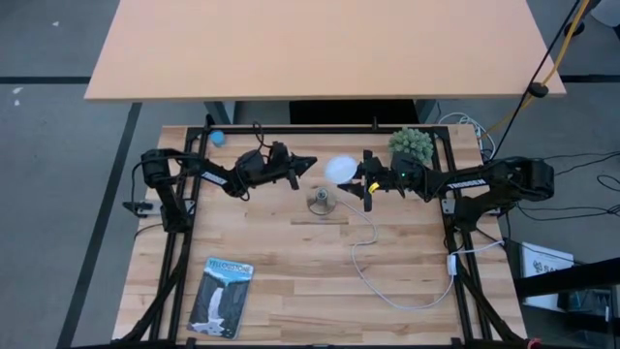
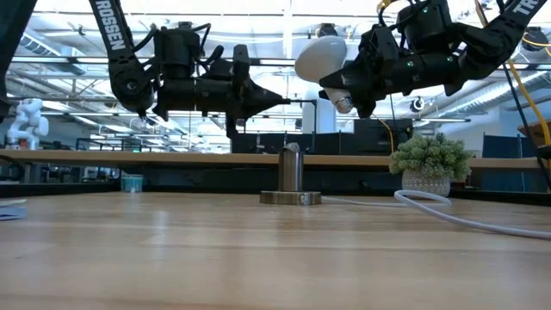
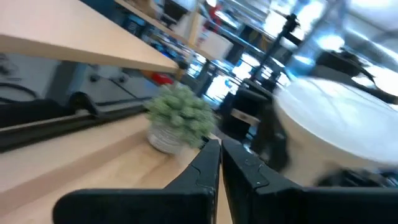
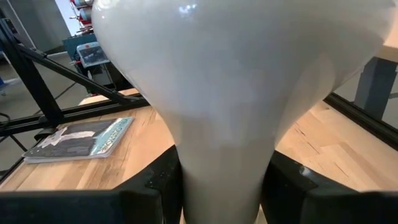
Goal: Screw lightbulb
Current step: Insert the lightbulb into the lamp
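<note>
frosted white, the lightbulb hangs in the air in the right gripper, whose fingers clamp its tapered neck while the silvery screw base points down and off to one side, above and a little aside of the socket standing on the table. so the pickup looks done; turning the base downward, seating it in the socket and twisting it in all seem left to do. the left gripper hovers empty with its fingers pressed together, level with the bulb and just across the socket from it. the low view shows the bulb well clear of the socket top, which the high view flattens. the high view shows the white cord trailing away and the blue packaging card near the table's front. the right wrist view shows the neck filling the gap between the fingers.
</note>
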Robot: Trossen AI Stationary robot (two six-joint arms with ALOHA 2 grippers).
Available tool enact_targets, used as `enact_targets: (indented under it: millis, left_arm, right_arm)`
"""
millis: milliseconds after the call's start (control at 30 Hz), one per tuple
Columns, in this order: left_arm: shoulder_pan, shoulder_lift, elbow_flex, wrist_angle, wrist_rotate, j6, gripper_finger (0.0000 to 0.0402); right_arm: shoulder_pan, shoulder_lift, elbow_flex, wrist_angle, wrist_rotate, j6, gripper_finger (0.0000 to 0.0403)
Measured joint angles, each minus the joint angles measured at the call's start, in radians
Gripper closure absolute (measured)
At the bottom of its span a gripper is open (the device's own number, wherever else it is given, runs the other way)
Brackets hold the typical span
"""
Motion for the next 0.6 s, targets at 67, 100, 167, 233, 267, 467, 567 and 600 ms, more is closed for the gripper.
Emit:
enact_targets:
  millis: [67,100,167,233,267,467,567,600]
  left_arm:
    - [-0.004,0.0,0.0,-0.002,-0.058,-0.013,0.038]
    - [-0.006,0.0,0.0,-0.006,-0.07,-0.013,0.038]
    - [-0.007,0.0,0.0,-0.013,-0.07,0.003,0.038]
    - [-0.008,0.0,0.0,-0.02,-0.07,0.012,0.038]
    - [-0.007,0.0,0.0,-0.023,-0.07,0.014,0.038]
    - [-0.007,0.0,0.0,-0.023,-0.062,0.034,0.038]
    - [-0.007,0.0,0.0,-0.024,-0.062,0.034,0.038]
    - [-0.007,0.0,0.0,-0.024,-0.062,0.034,0.038]
  right_arm:
    - [0.002,0.0,0.0,0.001,0.0,0.005,0.0247]
    - [0.002,0.0,0.0,0.0,0.0,0.012,0.0247]
    - [0.002,0.0,0.0,0.0,-0.001,0.015,0.0247]
    - [0.002,0.0,0.0,0.0,-0.002,0.016,0.0247]
    - [0.002,0.0,0.0,0.0,-0.003,0.016,0.0247]
    - [0.002,0.0,0.0,0.0,-0.004,0.016,0.0246]
    - [0.002,0.0,0.0,0.001,-0.004,0.016,0.0246]
    - [0.002,0.0,0.0,0.001,-0.004,0.016,0.0246]
